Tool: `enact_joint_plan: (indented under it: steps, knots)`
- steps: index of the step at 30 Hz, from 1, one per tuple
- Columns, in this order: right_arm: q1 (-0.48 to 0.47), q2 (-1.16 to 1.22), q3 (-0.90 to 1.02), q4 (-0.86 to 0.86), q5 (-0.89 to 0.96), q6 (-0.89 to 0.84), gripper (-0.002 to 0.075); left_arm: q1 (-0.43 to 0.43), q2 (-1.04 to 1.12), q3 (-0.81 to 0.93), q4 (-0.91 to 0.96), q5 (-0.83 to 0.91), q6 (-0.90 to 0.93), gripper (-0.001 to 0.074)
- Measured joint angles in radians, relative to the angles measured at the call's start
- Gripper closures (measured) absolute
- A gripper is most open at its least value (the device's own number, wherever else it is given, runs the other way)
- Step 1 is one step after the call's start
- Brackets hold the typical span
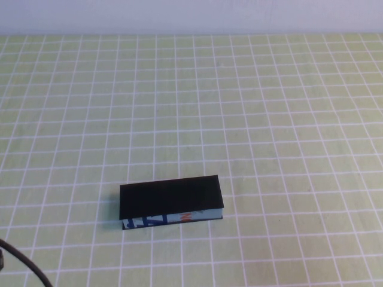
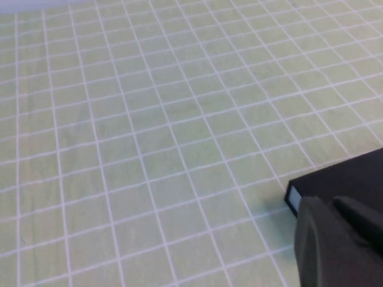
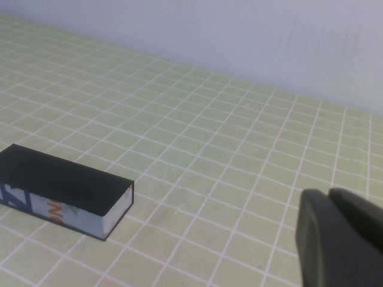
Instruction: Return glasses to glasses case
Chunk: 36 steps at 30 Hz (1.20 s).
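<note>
The glasses case (image 1: 170,196) lies closed on the green checked cloth, front of centre, with its black lid on top and its light blue printed side facing me. The glasses are not in view. My left gripper (image 2: 331,203) is shut and empty, held well above the table, with one end of the case (image 2: 350,179) in its camera's view. My right gripper (image 3: 328,194) is shut and empty, well off to the side of the case (image 3: 60,182). Neither gripper shows in the high view.
The green cloth with white grid lines (image 1: 239,107) covers the whole table up to a pale wall at the back. A black cable (image 1: 24,263) curves in at the front left corner.
</note>
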Motion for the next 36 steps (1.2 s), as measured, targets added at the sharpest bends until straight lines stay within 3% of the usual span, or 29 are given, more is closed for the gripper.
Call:
enact_joint_plan:
  steps: [11,16,26,36]
  knots:
    - [0.0,0.0,0.0,0.0,0.0,0.0,0.0743,0.133,-0.126,0.294,-0.014,-0.462,0.071,0.0736]
    - [0.0,0.0,0.0,0.0,0.0,0.0,0.0743,0.149,-0.177,0.327,-0.039,-0.495,0.107,0.0737]
    - [0.0,0.0,0.0,0.0,0.0,0.0,0.0743,0.264,-0.307,0.469,-0.126,-0.54,0.114,0.0736]
    - [0.0,0.0,0.0,0.0,0.002,0.0,0.0743,0.28,-0.408,0.609,-0.216,-0.591,0.11,0.0737]
